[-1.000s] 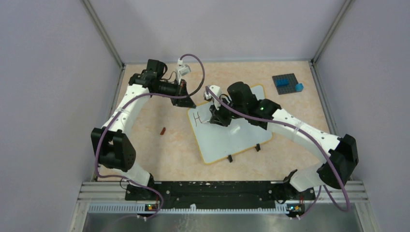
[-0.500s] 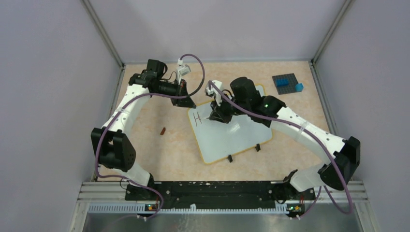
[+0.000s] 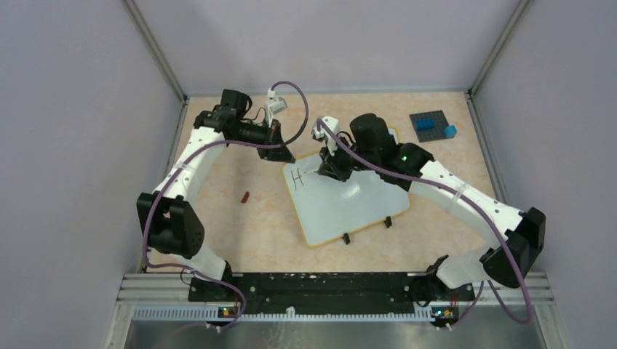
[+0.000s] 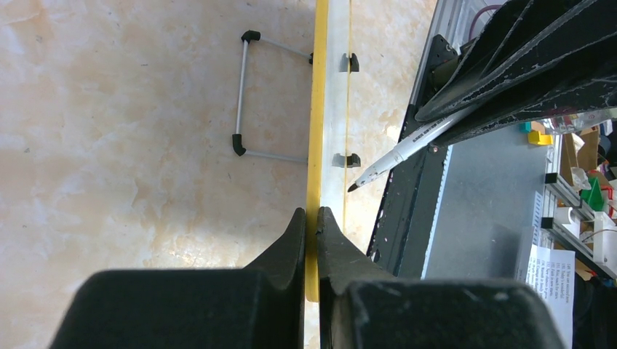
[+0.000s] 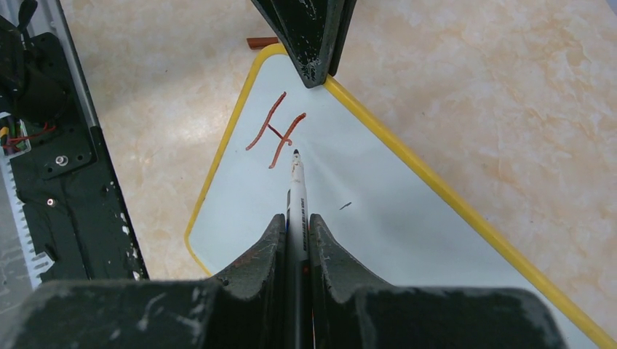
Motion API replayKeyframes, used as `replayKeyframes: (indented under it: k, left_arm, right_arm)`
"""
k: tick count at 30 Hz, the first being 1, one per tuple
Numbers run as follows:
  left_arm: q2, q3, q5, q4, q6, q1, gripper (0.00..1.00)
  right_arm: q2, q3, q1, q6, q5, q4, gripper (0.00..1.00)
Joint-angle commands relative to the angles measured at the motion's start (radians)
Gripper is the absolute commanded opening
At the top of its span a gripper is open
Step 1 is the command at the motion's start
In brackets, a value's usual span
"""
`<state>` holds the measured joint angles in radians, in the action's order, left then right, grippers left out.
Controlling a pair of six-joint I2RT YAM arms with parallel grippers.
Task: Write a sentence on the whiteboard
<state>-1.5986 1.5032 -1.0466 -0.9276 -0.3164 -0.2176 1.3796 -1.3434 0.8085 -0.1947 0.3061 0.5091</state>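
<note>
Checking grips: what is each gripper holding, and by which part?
Left gripper pinches the whiteboard by its yellow rim; right gripper holds the marker by its barrel.

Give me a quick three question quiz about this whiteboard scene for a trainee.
1. True or false: the left gripper is clamped on the yellow rim of the whiteboard.
2. What is the right gripper shut on? A) eraser B) marker C) blue brick
3. Fill in: the only letter on the board is ___.
Key: 1 true; 2 B; 3 H.
</note>
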Motion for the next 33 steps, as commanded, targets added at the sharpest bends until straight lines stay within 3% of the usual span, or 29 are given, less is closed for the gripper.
replayKeyframes:
  k: [1,33]
  left_arm:
    - [0.022,-0.023,0.003,-0.022,0.002,-0.025,0.0]
    - [0.023,-0.032,-0.003,-0.019,0.002,-0.025,0.0]
  right_arm:
    - [0.005,-0.016,-0.006,-0.008,-0.01,-0.018,0.0]
    - [0.043,-0.022,-0.006,0.011,-0.056,-0.04,0.0]
